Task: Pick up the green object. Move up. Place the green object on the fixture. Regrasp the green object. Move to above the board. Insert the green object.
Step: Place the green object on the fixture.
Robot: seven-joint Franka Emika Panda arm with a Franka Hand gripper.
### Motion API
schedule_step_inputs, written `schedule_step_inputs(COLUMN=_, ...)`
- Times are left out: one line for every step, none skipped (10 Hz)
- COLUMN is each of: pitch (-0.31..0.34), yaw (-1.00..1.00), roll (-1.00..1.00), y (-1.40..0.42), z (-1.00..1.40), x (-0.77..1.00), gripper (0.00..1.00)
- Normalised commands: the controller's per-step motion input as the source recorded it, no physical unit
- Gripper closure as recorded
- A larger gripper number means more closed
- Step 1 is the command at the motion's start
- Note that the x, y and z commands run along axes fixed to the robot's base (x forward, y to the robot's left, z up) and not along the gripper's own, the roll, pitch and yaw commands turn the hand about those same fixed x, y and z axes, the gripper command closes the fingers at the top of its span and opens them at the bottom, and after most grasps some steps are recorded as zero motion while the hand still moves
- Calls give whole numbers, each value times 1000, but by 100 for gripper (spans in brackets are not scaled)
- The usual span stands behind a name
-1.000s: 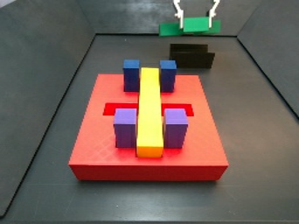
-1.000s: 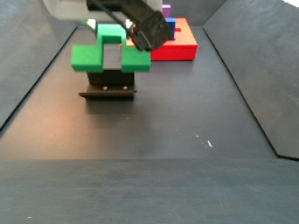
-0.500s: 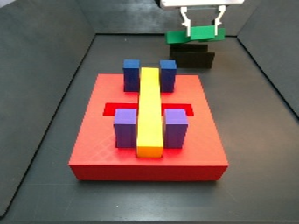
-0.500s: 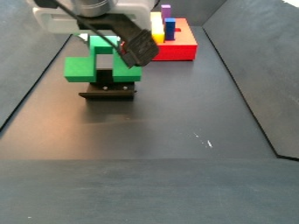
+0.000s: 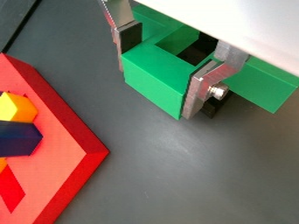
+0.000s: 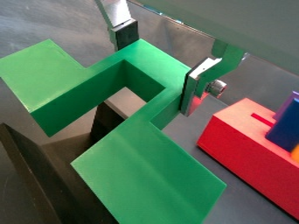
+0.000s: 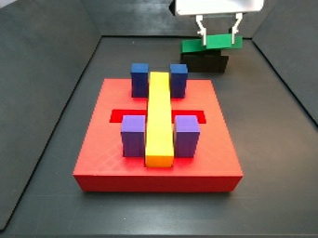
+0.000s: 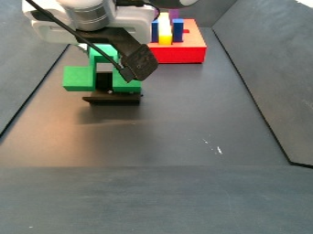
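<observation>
Now we see the gripper at the far end of the enclosure, low over the fixture, its two silver fingers closed partway on the green object. Both wrist views show the dark pads pressing opposite sides of the narrow middle section, with the wider arms sticking out past the plates. In both side views the green object sits at the top of the dark fixture; we cannot tell whether it is resting on it or just above it.

We judge the green object to be a light, rigid plastic piece with smooth, flat faces. Being hard, it should not deform under the pads, but the slick surface could let it slip or twist. The narrow waist, where the fingers sit, looks to us like the best place to hold it, since the faces there are parallel.

Well apart from it lies the board, a red slab carrying a yellow bar, blue blocks and purple blocks.

We find no brands, labels or writing anywhere.
</observation>
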Motion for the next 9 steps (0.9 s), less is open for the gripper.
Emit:
schedule_step_inputs(pitch=0, yaw=-234, roll=0, y=23, z=-51, x=-134, gripper=100)
schedule_step_inputs(pitch=0, yaw=-254, roll=0, y=0, z=-51, x=-57, gripper=100)
schedule_step_inputs(pitch=0, yaw=-226, roll=0, y=0, z=-89, x=-31, gripper=100)
schedule_step_inputs(pitch=-71, yaw=-211, roll=0, y=0, z=-160, x=-91, gripper=100)
schedule_step_inputs(pitch=-80, yaw=-200, roll=0, y=0, z=-194, x=-83, gripper=100)
schedule_step_inputs(pitch=-97, yaw=-194, roll=0, y=0, z=-211, x=-109, gripper=100)
schedule_step_inputs(pitch=-69, yaw=-163, roll=0, y=0, z=-217, x=-54, gripper=100)
schedule_step_inputs(pitch=0, yaw=-120, roll=40, y=0, z=0, x=-89, gripper=100)
schedule_step_inputs(pitch=0, yaw=0, roll=0, y=-20, z=-20, x=20, gripper=100)
